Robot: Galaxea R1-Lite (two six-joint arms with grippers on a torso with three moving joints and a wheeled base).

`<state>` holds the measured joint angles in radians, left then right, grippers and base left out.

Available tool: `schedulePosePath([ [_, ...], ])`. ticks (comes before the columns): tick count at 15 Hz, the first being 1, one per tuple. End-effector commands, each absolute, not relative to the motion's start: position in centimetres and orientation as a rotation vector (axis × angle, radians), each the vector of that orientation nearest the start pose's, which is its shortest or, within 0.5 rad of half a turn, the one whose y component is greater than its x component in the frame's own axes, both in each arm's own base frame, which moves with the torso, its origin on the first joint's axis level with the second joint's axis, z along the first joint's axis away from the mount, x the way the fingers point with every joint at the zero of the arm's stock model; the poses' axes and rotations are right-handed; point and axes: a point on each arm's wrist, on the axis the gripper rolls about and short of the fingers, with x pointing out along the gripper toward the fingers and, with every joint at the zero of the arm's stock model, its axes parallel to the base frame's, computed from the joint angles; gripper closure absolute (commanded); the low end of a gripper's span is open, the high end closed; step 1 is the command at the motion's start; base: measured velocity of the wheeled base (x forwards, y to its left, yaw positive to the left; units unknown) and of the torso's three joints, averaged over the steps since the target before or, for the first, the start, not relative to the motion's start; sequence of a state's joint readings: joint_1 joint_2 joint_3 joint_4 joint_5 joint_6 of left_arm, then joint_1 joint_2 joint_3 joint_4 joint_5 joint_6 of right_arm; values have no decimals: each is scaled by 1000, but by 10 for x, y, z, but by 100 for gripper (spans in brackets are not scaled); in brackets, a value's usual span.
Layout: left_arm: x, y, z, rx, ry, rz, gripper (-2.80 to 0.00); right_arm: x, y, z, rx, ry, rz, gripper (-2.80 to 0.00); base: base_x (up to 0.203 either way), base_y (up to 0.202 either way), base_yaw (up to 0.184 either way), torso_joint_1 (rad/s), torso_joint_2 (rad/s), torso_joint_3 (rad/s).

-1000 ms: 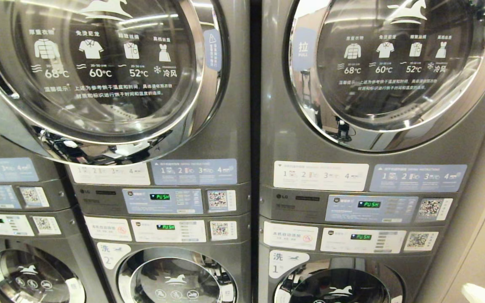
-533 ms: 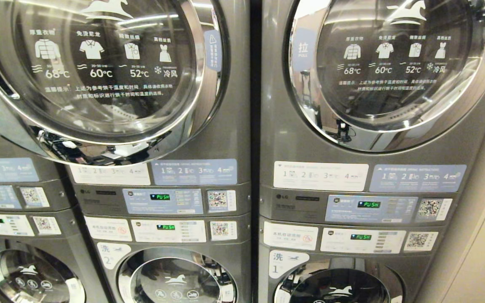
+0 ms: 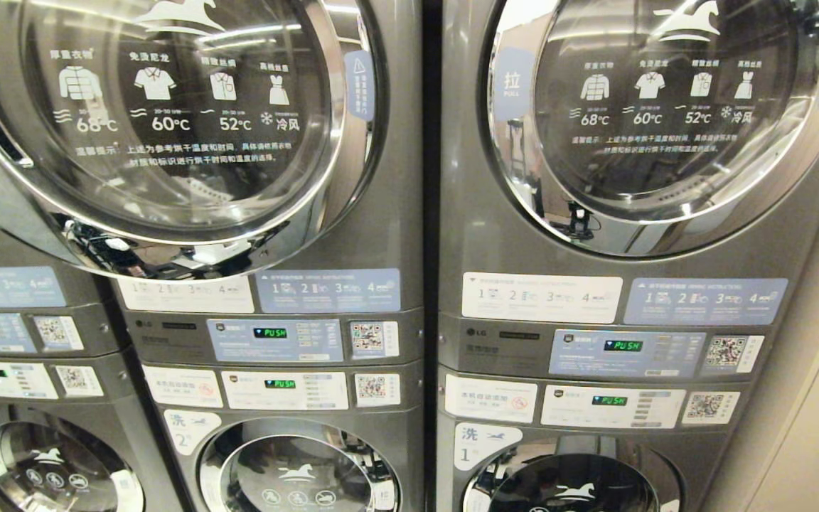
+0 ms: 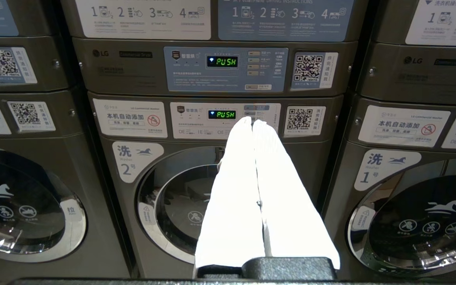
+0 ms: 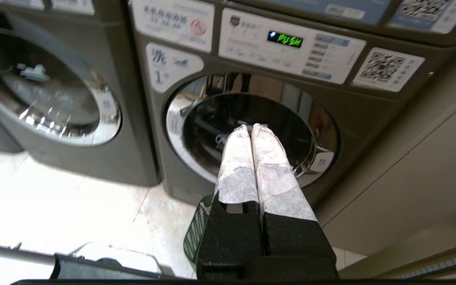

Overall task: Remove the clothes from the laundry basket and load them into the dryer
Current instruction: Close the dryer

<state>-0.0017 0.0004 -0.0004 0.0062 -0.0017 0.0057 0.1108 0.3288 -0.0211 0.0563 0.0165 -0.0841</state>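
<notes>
In front of you, in the head view: two stacked machine columns, side by side. Upper left dryer point(image 3: 168, 128), round glass door with white garment icons and temperatures. Upper right dryer point(image 3: 665, 114), same door, blue pull label at its left rim. The left door stands ajar; the right one reads as closed. Below each, a control panel point(image 3: 274, 340) with a green "PUSH" display, then a washer; the left one is numbered 2 point(image 3: 296, 469), the right one numbered 1 point(image 3: 573, 483). Neither arm appears in this view.

Left gripper point(image 4: 251, 122): your left wrist view has it held level, pointing straight at the panel of washer 2 point(image 4: 196, 206), well short of it. White fingers point(image 4: 232, 190) pressed together along their length, tips touching, nothing between them.

Right gripper point(image 5: 251, 127): your right wrist view has it tilted downward, aimed at the door of washer 1 point(image 5: 247, 130), not touching it. Fingers point(image 5: 238, 166) closed flush against each other, empty.

Basket point(image 5: 197, 229): green mesh, only a sliver of its side visible on the pale floor point(image 5: 54, 198) beneath the right gripper, at the foot of washer 1. You cannot tell what it contains; no clothes are in sight.
</notes>
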Motion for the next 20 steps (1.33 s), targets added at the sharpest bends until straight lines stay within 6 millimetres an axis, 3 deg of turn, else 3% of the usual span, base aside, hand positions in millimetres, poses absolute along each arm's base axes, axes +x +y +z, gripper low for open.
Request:
schedulePosePath([
  [1, -23, 0, 75, 8, 5, -3, 0, -2, 0, 79, -91, 302, 122, 0, 0, 0, 0, 0, 0, 0],
  [3, -23, 0, 75, 3, 5, -2, 0, -1, 0, 79, 0, 281, 88, 0, 0, 0, 0, 0, 0, 0],
  [11, -23, 0, 75, 6, 6, -5, 0, 6, 0, 79, -8, 371, 32, 0, 0, 0, 0, 0, 0, 0],
  [18, -23, 0, 75, 12, 5, -5, 0, -22, 0, 76, -8, 11, 5, 0, 0, 0, 0, 0, 0, 0],
  [20, -23, 0, 75, 8, 6, -5, 0, -23, 0, 76, 3, 0, -2, 0, 0, 0, 0, 0, 0, 0],
])
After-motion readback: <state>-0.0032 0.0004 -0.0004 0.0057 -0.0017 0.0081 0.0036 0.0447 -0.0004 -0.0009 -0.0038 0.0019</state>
